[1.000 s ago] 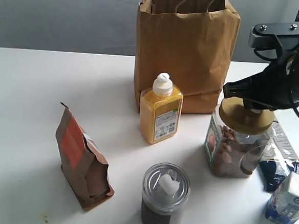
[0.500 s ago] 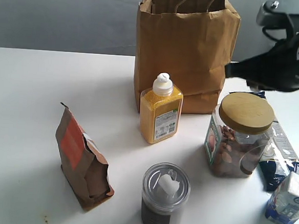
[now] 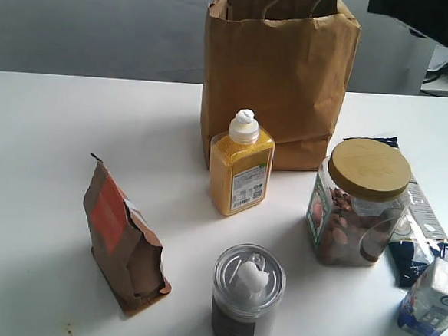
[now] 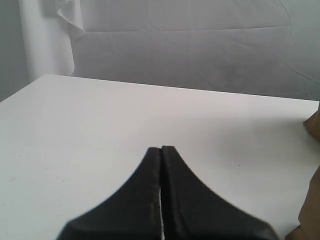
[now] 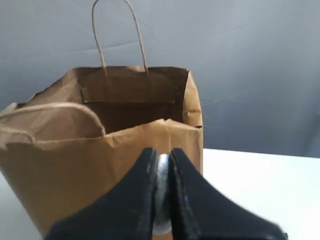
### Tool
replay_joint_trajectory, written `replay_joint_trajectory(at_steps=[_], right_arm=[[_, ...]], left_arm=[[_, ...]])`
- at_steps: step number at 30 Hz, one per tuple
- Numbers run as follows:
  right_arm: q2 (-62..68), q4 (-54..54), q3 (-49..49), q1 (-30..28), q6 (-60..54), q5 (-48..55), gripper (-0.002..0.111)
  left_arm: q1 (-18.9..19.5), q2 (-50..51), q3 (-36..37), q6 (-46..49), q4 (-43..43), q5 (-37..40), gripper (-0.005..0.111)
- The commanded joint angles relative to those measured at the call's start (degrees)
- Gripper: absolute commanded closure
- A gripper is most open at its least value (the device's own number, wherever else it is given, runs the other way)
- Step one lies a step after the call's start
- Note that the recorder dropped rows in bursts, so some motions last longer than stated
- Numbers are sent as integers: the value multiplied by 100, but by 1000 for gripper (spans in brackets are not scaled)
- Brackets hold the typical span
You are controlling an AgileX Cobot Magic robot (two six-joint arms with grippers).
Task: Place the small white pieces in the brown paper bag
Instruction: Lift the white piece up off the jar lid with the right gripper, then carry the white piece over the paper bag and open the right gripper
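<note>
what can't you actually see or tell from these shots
Bottom of the brown paper bag: its own walls hide it, exterior and right wrist views.
The white piece: mostly covered by the right gripper, right wrist view.
Right gripper, exterior view: partly beyond the top edge.
The white lump at the canister lid: above or under it, unclear.

Open mouth of brown paper bag (image 5: 75,175), apparently free room inside, paper handles (image 5: 55,106) over both rims
</note>
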Motion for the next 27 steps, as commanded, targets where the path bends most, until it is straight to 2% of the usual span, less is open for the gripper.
replay_joint_trajectory(at_steps=[1,15,21,24,27], right_arm=[[265,-69,-239,-261,-12,-419,108],[2340,-69,-2630,-325,-159,13,108],[2845,-5,-3194,-275,-397,336,108],[2859,80,-3202,-243,-520,294,101],[2859,120,-3231,-211,-533,267,85]], left_arm=[[-45,-20,20,-30,-45,-33,107],[-45,-20,20,-30,-45,-33,107],[-45,-20,20,-30,-45,-33,107],[-45,-20,20,-30,-45,-33,107],[-45,-20,20,-30,-45,-33,107]])
